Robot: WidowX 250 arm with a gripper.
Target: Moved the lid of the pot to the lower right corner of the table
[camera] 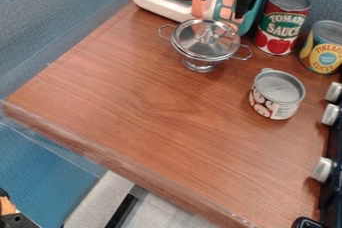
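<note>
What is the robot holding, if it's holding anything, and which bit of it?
Nothing is held. The end effector is open with nothing gripped in it, and the lid sits on the little pot.

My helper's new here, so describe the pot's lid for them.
On the table, beside the white toy appliance, stands a small silver pot. Its lid is the shiny round cover on top; unlike the nearby cans, it has a central handle.

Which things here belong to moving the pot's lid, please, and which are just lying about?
For the job:
- lid
- pot
- table, for its lower right corner

Lying about:
- toy microwave
- red-and-green can
- yellow can
- small open-topped can
</note>
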